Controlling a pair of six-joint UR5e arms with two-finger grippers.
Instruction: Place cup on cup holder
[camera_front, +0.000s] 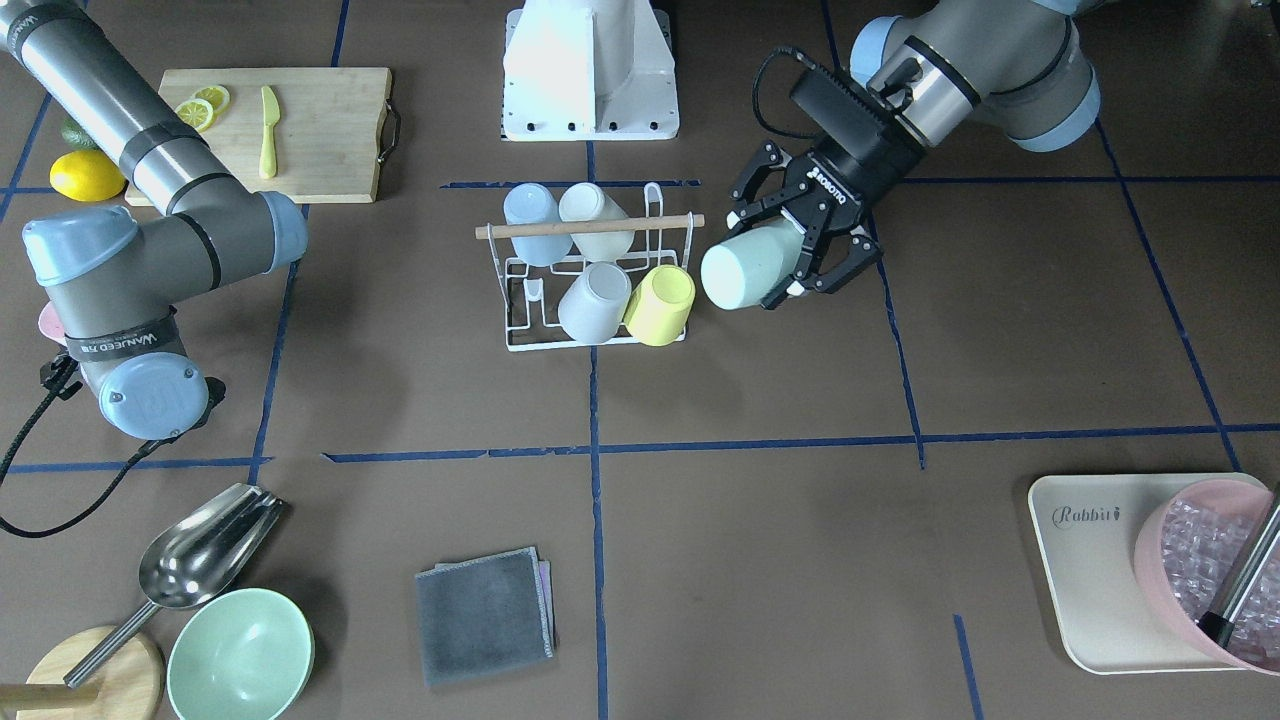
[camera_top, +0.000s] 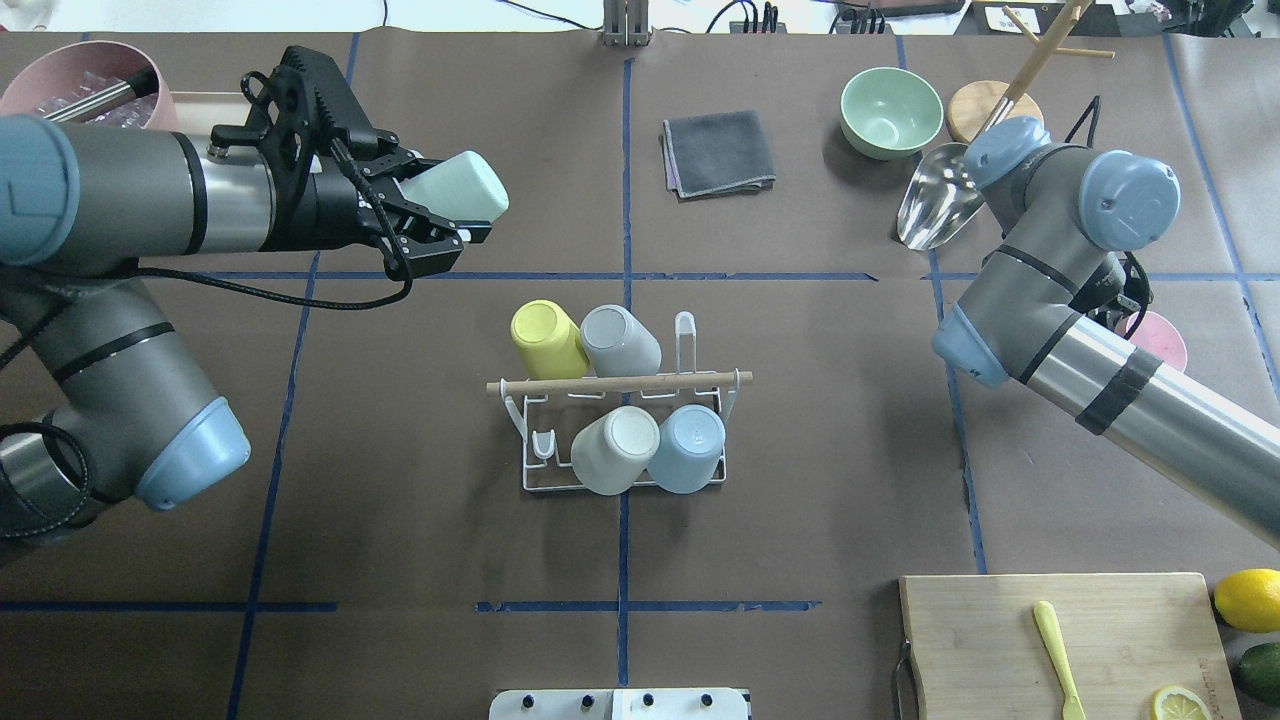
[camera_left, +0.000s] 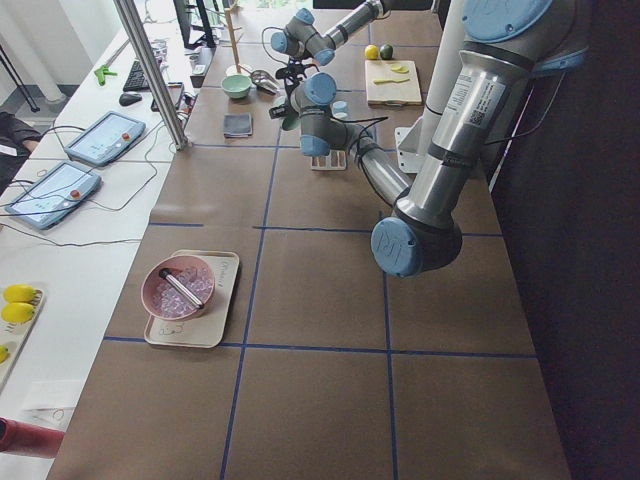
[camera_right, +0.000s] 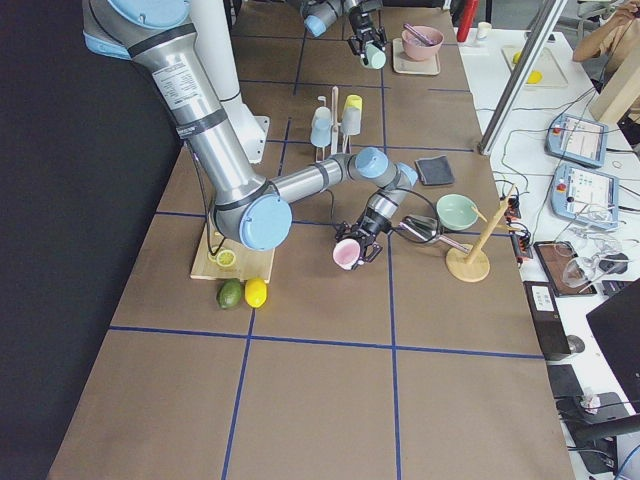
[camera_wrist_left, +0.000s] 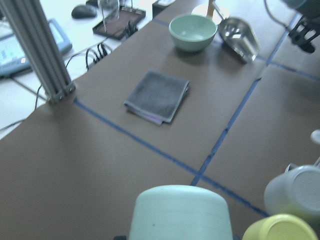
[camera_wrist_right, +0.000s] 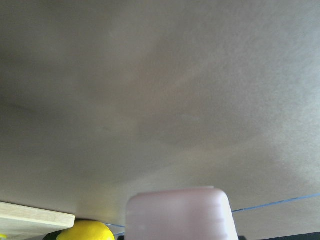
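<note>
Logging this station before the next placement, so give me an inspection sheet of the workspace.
Surface: brown table, blue tape lines.
Job's things: cup holder carries yellow cup, grey cup, white cup, blue cup; some prongs free.
Clutter: cutting board, lemon, mint bowl, metal scoop, grey cloth, pink ice bowl on tray.
Grippers: left gripper shut on mint cup, clear of holder; right gripper shut on pink cup.
Cables: black cable loops from left wrist.
Surroundings: tablets on side table.
</note>
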